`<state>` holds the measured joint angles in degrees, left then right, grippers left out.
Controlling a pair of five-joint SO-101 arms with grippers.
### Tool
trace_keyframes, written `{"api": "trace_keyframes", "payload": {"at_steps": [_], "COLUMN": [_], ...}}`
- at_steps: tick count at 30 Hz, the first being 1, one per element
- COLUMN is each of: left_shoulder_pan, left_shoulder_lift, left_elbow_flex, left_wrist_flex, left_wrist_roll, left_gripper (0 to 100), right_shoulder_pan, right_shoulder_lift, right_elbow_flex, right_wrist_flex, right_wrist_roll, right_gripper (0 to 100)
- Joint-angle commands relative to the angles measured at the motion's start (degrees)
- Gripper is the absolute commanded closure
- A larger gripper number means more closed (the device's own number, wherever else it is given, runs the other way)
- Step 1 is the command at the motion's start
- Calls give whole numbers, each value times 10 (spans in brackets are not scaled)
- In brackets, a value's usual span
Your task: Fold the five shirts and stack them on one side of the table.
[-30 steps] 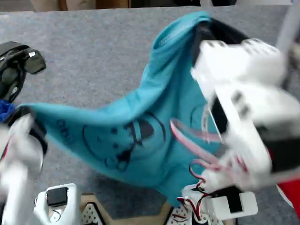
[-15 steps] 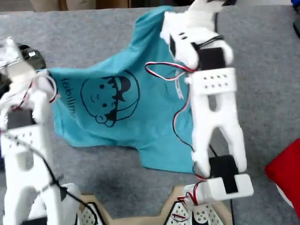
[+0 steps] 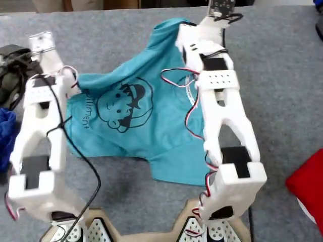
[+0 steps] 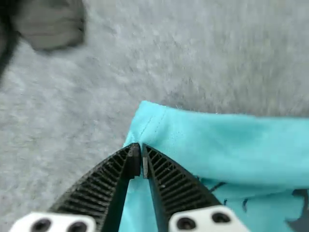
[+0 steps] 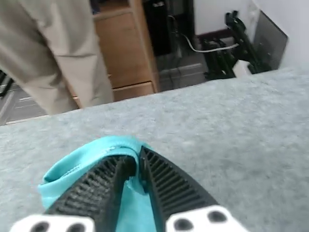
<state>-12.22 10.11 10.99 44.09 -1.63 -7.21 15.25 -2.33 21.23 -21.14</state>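
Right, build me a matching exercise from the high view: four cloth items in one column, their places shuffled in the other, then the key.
Things:
1. teal shirt
2. red cloth
3. blue cloth
4. dark cloth

Places:
A. left edge of the table, toward the far side
B. middle, gripped at two spots by the left pincer and right pincer
C. right edge, near side
D. left edge, just nearer than the dark one

Pairs: 1-B, 2-C, 3-D, 4-A
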Motion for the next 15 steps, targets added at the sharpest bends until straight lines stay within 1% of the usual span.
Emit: {"api": "trace_keyframes", "payload": {"at_steps": [1, 4, 6, 8, 10, 15], "left_shoulder_pan": [31, 37, 37, 33, 32, 13], "left_shoulder_lift": [58, 109, 135, 157, 179, 207], "left_elbow_flex": [-101, -171, -222, -273, -317, -426], "left_wrist_flex": [78, 144, 212, 286, 342, 439], "left_wrist_roll": [-18, -18, -22, -47, -73, -99], "left_gripper": [981, 981, 981, 981, 981, 979], "right_shoulder_pan": [31, 34, 29, 21, 14, -6], "right_shoulder_lift": [22, 61, 86, 104, 117, 142], "right_elbow_flex": [-3, -3, -3, -3, -8, -20], "right_wrist_flex": [-46, -80, -93, -106, -113, -109], "right_wrist_roll": [33, 35, 35, 35, 35, 39], "right_gripper": [991, 991, 991, 991, 991, 990]}}
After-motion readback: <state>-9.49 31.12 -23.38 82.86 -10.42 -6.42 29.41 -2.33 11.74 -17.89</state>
